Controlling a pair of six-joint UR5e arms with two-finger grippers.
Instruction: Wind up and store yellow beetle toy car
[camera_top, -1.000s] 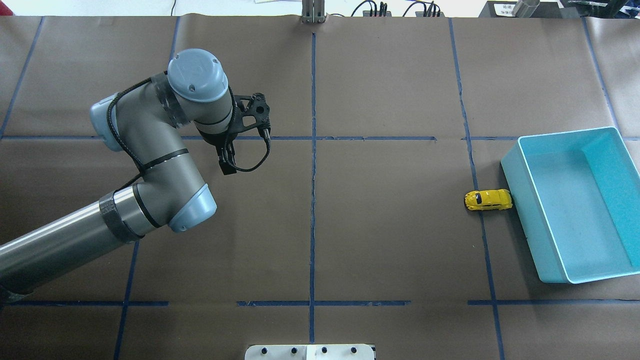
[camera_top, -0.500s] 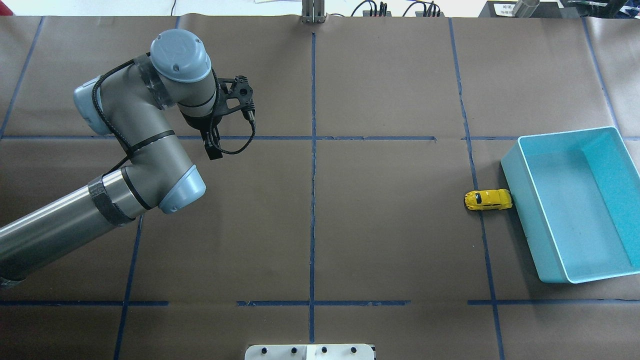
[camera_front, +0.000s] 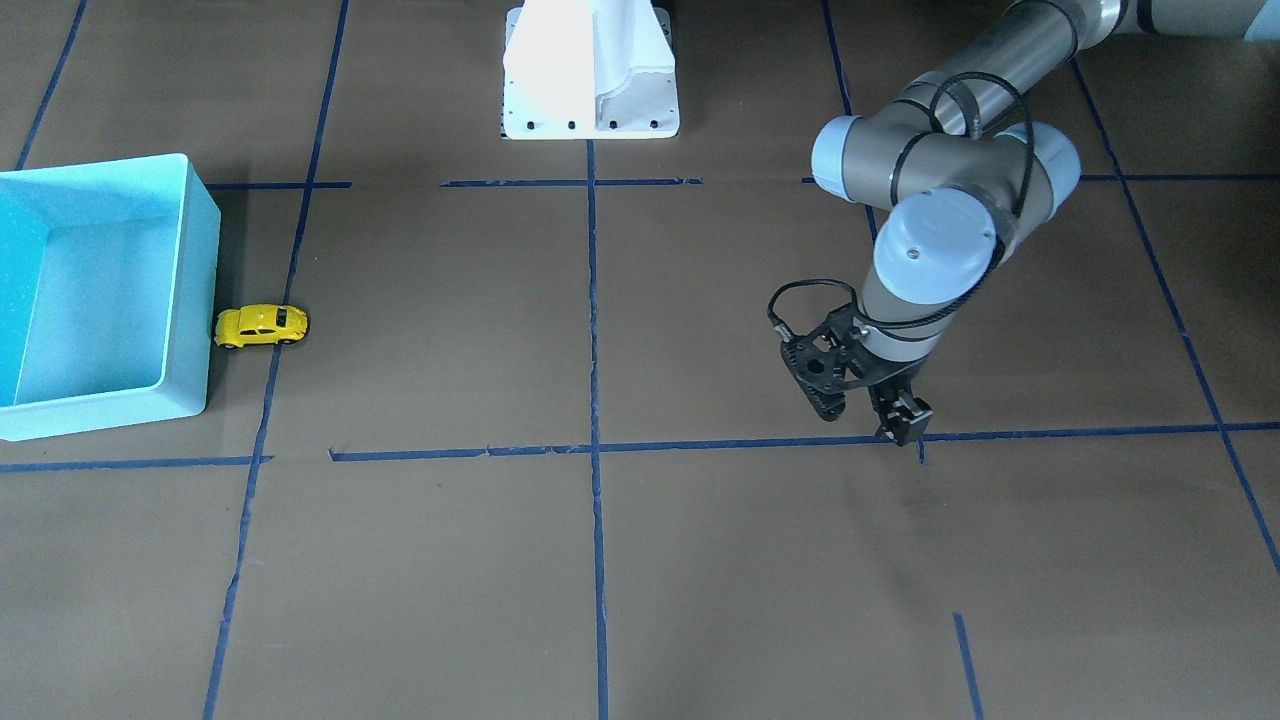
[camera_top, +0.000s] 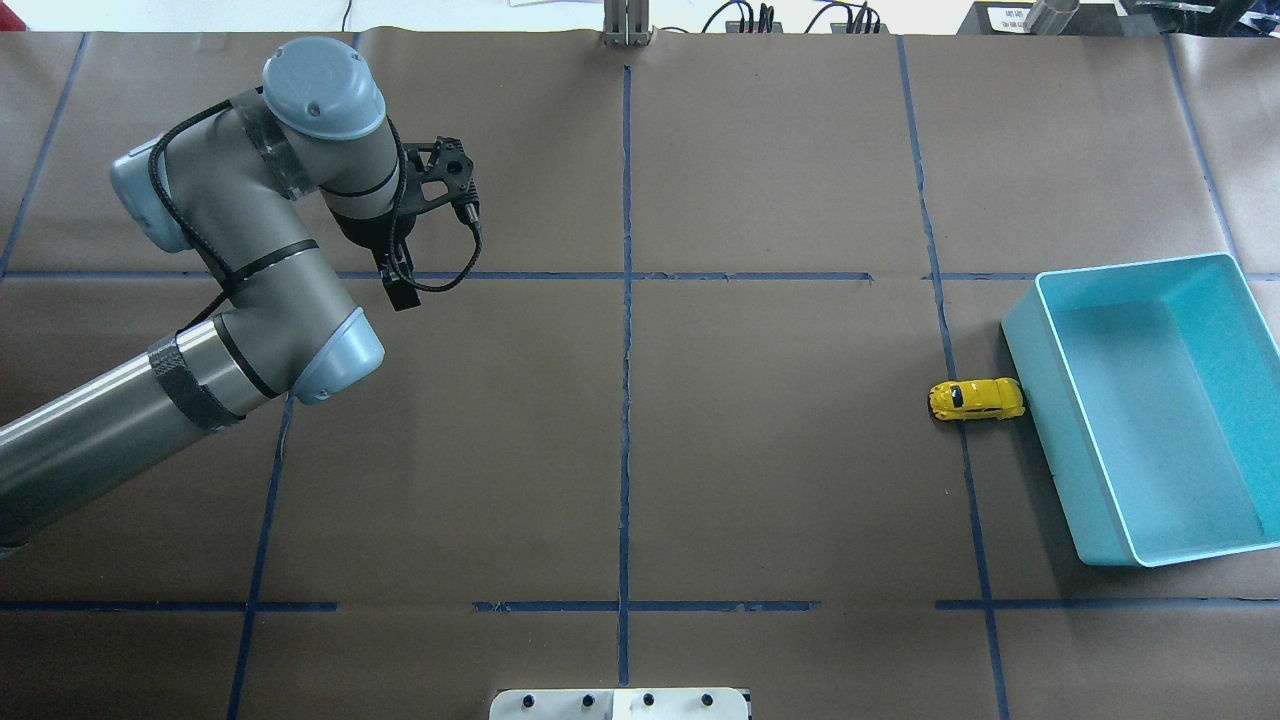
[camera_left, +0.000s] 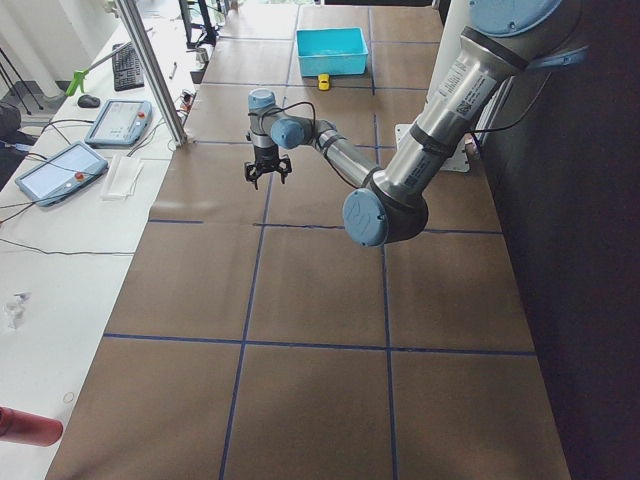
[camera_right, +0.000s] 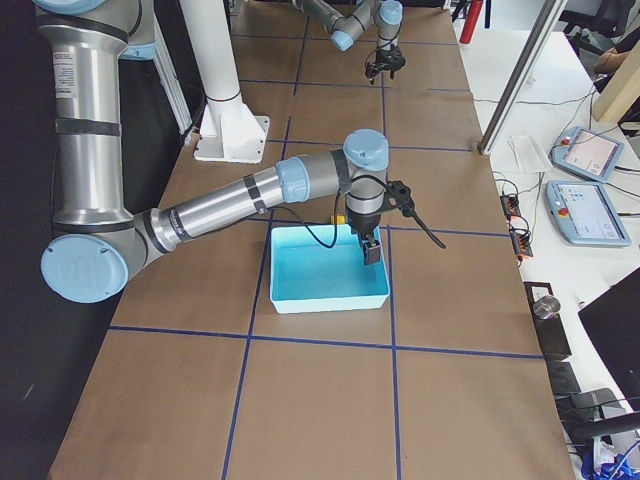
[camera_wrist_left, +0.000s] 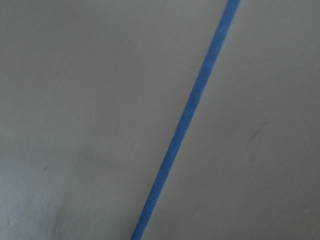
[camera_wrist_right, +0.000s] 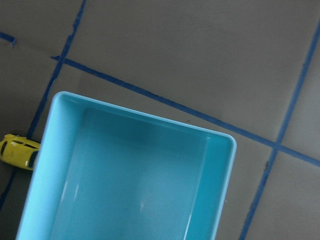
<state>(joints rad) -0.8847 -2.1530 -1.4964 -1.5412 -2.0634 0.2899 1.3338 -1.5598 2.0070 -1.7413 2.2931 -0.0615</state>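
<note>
Yellow beetle toy car (camera_top: 977, 399) stands on its wheels at the right of the overhead view, outside the teal bin (camera_top: 1035, 350), with one end against or just beside the bin's left wall. It is not yet stored, so the storing step looks to be the one in hand; whether the spring is wound cannot be seen. The left gripper (camera_top: 402, 292) hangs in the upper left of that view, well apart from the car and holding nothing. Its fingers stand wide open. The right gripper (camera_right: 372, 255) shows only in the right side view, poised above the bin, and it is wide open too. Its wrist camera looks down into the bin, which has nothing in it, with the car at the frame's left edge. The next move probably falls to this nearer arm: shift off the bin, come down over the car, close across its narrow sides since the wall crowds one end, then lift it over the rim and let go inside. The table is covered in brown paper (camera_top: 780, 450) marked with a grid of blue tape lines (camera_top: 626, 400). A white mounting base (camera_front: 590, 80) sits at top centre of the front view, and a white bench with touch-screen pendants (camera_left: 118, 122) runs along the table's far side.
</note>
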